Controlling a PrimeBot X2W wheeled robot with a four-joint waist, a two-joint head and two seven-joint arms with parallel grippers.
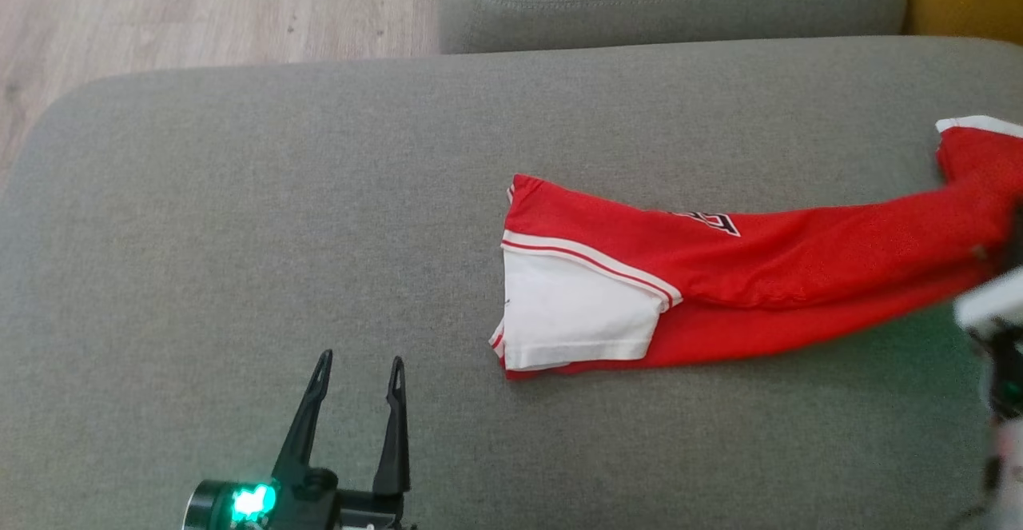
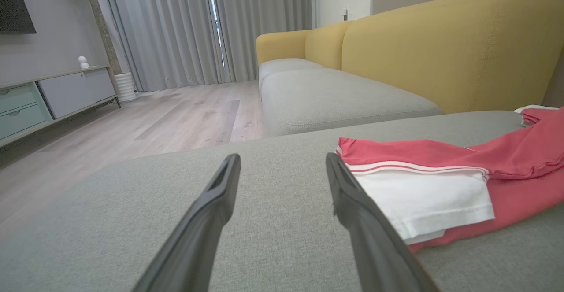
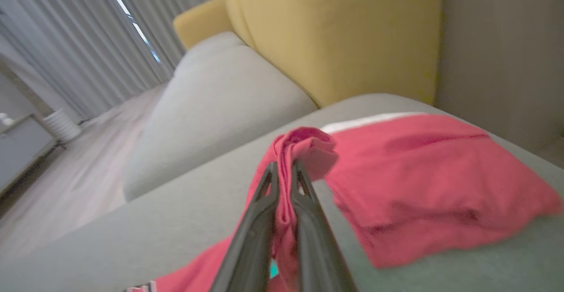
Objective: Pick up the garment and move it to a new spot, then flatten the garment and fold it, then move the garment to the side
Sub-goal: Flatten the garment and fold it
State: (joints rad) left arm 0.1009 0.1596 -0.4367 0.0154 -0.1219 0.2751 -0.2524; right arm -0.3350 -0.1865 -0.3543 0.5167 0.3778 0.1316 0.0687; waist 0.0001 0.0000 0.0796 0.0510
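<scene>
The right gripper was clamped tight on a bunched fold of the red shirt — the shirt lay stretched across the grey cushion toward three o'clock. The left gripper sat spread wide at seven o'clock — holding nothing, away from the cloth.

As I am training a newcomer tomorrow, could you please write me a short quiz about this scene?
1. True or false: the left hand is holding the shirt.
2. Which one is shut on red cloth: A the left hand, or B the right hand?
3. Fill in: the shirt lies on a ___ cushion.
Key: 1 false; 2 B; 3 grey.
</scene>
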